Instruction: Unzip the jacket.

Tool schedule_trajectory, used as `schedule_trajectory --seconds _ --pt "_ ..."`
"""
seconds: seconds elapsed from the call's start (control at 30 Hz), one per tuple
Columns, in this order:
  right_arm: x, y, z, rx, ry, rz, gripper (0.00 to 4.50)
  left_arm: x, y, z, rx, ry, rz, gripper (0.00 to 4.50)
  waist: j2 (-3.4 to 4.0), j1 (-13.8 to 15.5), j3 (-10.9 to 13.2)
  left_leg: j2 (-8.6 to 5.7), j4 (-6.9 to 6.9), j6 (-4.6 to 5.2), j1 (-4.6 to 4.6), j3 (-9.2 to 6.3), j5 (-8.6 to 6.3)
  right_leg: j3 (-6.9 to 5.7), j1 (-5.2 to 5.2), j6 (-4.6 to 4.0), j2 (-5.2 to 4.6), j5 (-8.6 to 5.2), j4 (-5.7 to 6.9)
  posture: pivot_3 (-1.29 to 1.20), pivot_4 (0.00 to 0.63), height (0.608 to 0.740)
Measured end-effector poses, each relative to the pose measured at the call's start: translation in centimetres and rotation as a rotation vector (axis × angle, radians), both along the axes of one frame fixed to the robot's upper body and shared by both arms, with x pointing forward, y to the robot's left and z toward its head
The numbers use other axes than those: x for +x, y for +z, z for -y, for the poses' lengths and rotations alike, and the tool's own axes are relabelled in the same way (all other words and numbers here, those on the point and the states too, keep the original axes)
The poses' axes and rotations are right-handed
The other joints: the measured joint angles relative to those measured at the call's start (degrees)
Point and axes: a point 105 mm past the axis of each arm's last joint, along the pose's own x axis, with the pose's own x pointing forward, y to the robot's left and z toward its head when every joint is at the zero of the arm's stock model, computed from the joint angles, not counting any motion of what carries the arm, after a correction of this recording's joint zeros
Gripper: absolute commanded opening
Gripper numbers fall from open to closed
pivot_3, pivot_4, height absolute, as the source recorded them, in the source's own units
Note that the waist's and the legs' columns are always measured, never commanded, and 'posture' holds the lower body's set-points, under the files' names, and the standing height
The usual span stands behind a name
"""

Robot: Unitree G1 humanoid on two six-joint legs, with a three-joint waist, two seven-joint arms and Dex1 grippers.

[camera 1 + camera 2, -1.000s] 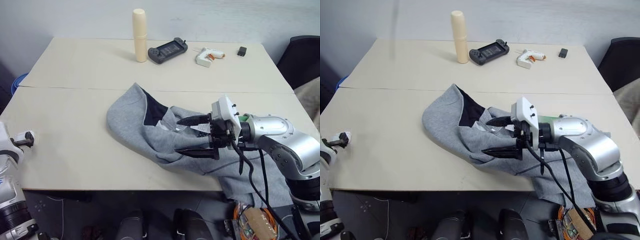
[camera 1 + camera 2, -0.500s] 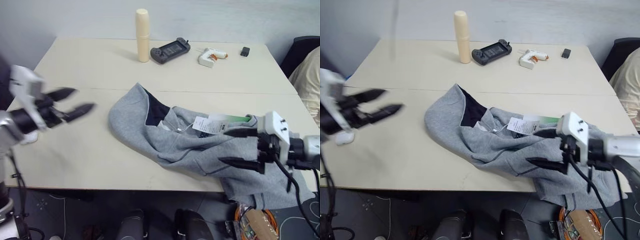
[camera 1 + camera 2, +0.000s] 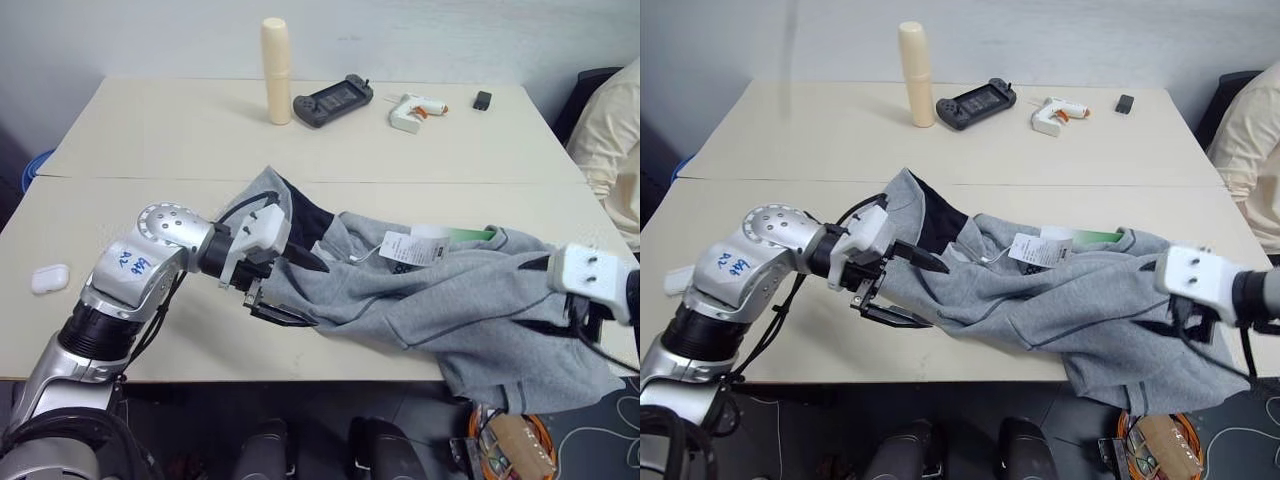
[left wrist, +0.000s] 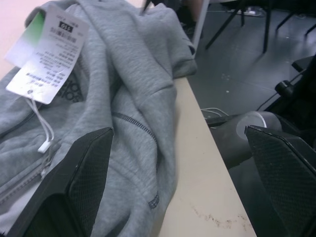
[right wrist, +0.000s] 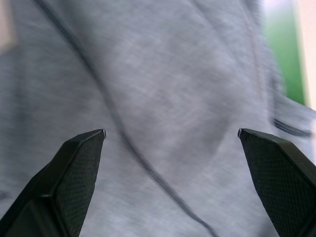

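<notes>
The light grey jacket (image 3: 440, 310) lies crumpled on the near table, its dark hood lining (image 3: 308, 222) toward the left. Its right end hangs over the front edge. White and green paper tags (image 3: 415, 247) rest on top of it. My left gripper (image 3: 318, 295) is open at the hood end. One finger lies over the fabric and the other sits low at its front edge. In the left wrist view my left gripper (image 4: 178, 129) faces folds and tags. My right gripper (image 5: 172, 131) is open over grey fabric, and its white mount (image 3: 590, 280) is at the jacket's right end.
At the back of the far table stand a cream cylinder (image 3: 276, 70), a game controller (image 3: 333, 101), a glue gun (image 3: 410, 110) and a small black item (image 3: 482, 100). A white earbud case (image 3: 49, 278) lies at the near left. A person in a cream top (image 3: 610, 140) is at the right edge.
My left arm swung in from the far left to the jacket's hood end. My right gripper drew back to the right, off the tags. A person came further into view at the right edge.
</notes>
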Motion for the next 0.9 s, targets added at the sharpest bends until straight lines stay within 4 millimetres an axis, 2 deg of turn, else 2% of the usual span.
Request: schedule_trajectory --seconds 0.13,0.23,0.33,0.43,0.53,0.57,0.6,0.9 --pt "1.6 1.4 1.4 -0.033 -0.026 0.028 4.50 -0.2 -0.3 -0.3 -0.005 0.011 -0.005 4.45 0.01 -0.09 0.01 0.08 0.00 -0.01 0.00 -0.04 0.00 -0.01 0.02 -0.01 -0.01 -0.01 -0.03 0.00 0.150 0.740" --pt "2.6 0.9 1.5 -0.034 -0.018 0.004 4.50 -0.3 -0.8 -0.6 -0.010 0.033 -0.019 4.45 0.02 -0.41 0.01 0.08 0.02 -0.01 0.00 -0.05 0.00 -0.01 0.02 -0.01 -0.04 0.00 -0.02 0.00 0.150 0.740" --pt "3.6 0.3 1.2 -0.029 0.006 -0.010 4.50 -0.2 -0.4 -0.6 -0.017 0.048 0.002 4.45 0.05 -0.31 0.03 0.06 0.05 -0.01 -0.03 -0.07 0.00 -0.02 0.02 -0.01 -0.05 0.00 -0.01 0.00 0.150 0.740" --pt "4.8 -1.1 0.7 -0.033 0.025 -0.028 3.93 -0.2 -0.1 -0.6 -0.023 0.058 0.020 4.50 0.06 -0.26 0.03 0.04 0.06 -0.01 -0.03 -0.07 0.00 -0.03 0.02 -0.01 -0.04 0.00 0.02 0.00 0.150 0.740" --pt "4.8 -2.6 0.8 -0.060 0.049 -0.073 2.94 0.1 -0.1 -0.6 -0.025 0.076 0.029 4.50 0.09 0.00 0.06 0.03 0.06 -0.01 -0.05 -0.07 0.01 -0.04 0.01 -0.01 -0.03 0.00 0.04 0.00 0.150 0.740" --pt "4.8 -2.6 0.8 -0.062 0.051 -0.076 2.89 0.1 -0.1 -0.6 -0.025 0.077 0.030 4.50 0.10 0.01 0.06 0.03 0.06 -0.01 -0.05 -0.07 0.01 -0.04 0.01 -0.01 -0.03 0.00 0.04 0.00 0.150 0.740" --pt "4.8 -2.7 0.9 -0.065 0.055 -0.079 2.51 0.1 -0.1 -0.6 -0.026 0.081 0.031 4.50 0.10 0.05 0.06 0.02 0.06 -0.01 -0.05 -0.07 0.01 -0.04 0.01 -0.01 -0.03 0.00 0.05 0.00 0.150 0.740" --pt "4.6 -2.4 1.3 -0.067 0.032 -0.046 2.43 0.2 0.1 -0.6 -0.026 0.090 0.036 4.50 0.11 0.15 0.06 0.03 0.08 -0.01 -0.04 -0.08 0.01 -0.04 0.02 -0.01 -0.03 0.00 0.34 0.00 0.150 0.740"
